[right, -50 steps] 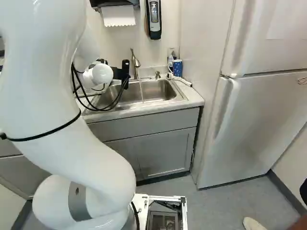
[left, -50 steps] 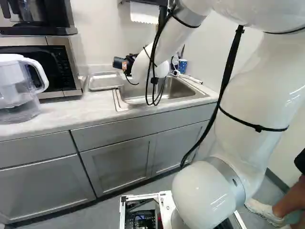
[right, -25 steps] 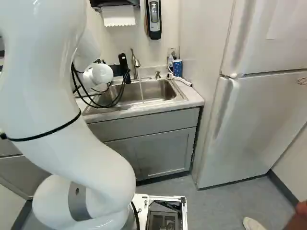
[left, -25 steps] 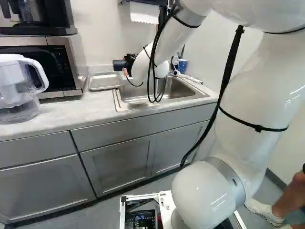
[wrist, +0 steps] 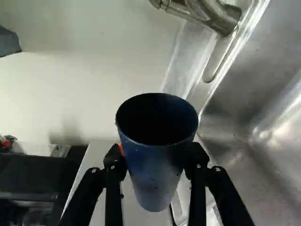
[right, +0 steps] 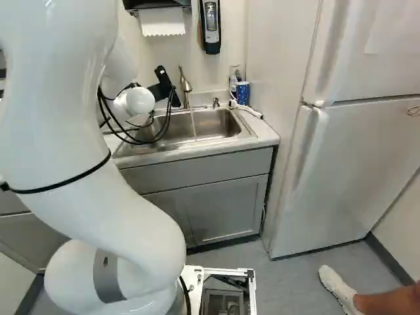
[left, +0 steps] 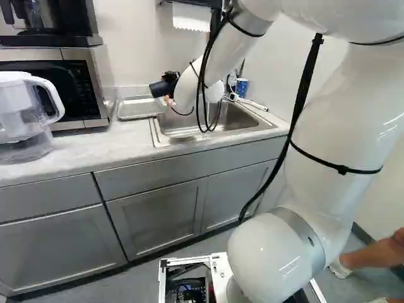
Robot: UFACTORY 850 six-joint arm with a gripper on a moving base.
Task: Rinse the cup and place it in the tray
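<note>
**Blue Cup in Firm Grasp Beside Kitchen Sink**

A black gripper [left: 166, 86] on a white robot arm [left: 334, 120] grasps a dark blue cup [wrist: 156, 179], seen at eleven o'clock in the left base view. In the wrist view, the gripper's [wrist: 156, 157] two fingers stand about a cup's width apart, pressed against the cup from opposite sides, a sliver of orange pad [wrist: 121, 149] showing at one of them. The cup's mouth opens toward the wrist camera. With twelve o'clock ahead of the fingers, the faucet [wrist: 207, 14] stands at one o'clock from the cup, and the metal sink [wrist: 268, 122] spreads from two to four.

The metal tray [left: 136, 108] rests on the counter [left: 76, 154], at ten o'clock in the left base view, just beside the sink. The cup appears against the tray's far side there; its height above it cannot be told. In the right base view, a thin stream of water [right: 193, 123] falls into the sink at twelve o'clock, and a spotted blue cup [right: 243, 93] stands at one o'clock.
</note>
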